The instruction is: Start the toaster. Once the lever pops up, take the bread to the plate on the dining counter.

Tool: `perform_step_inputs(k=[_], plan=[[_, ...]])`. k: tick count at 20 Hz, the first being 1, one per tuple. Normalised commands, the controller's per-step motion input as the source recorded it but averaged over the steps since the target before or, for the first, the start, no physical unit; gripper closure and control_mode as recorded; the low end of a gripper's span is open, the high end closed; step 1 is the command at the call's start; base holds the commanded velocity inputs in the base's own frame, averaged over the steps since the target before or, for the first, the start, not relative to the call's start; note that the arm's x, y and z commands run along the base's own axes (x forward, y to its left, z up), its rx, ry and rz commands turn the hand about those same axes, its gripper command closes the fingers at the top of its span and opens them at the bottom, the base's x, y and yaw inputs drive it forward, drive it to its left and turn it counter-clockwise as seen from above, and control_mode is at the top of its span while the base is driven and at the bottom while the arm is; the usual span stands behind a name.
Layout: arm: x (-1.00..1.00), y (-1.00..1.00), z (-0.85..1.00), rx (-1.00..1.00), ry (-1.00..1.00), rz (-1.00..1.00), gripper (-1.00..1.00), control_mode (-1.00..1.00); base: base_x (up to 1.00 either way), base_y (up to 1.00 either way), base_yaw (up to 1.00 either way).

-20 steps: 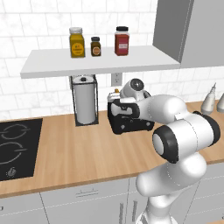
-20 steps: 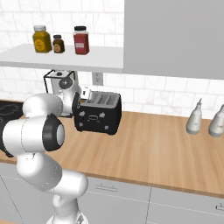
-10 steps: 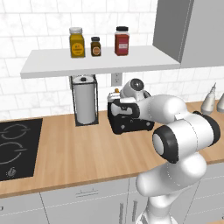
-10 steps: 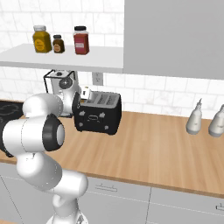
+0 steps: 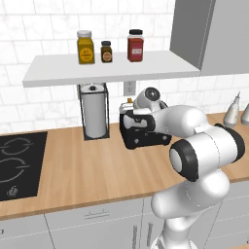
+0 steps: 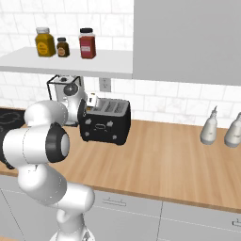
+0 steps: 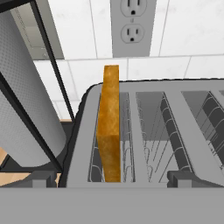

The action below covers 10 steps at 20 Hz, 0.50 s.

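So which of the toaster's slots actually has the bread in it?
The slot at the end nearest the paper-towel roll. The bread stands upright in it, sticking up above the toaster top; the other slots beside it show bare wire guides.

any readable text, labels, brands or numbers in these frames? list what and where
None readable.
Toaster: small white markings on its front, too small to read.
Three jars on the shelf: yellow jar, small dark jar, red jar; labels blurred, no legible words.
Wall outlet: no text.
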Motion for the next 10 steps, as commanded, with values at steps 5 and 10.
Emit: perform_step_inputs(k=[5,10], plan=[[0.0,0.0,0.0,0.0,0.0,0.0,-1.0,-1.0,0.0,0.0,0.0],[0.0,0.0,0.0,0.0,0.0,0.0,-1.0,-1.0,0.0,0.0,0.0]])
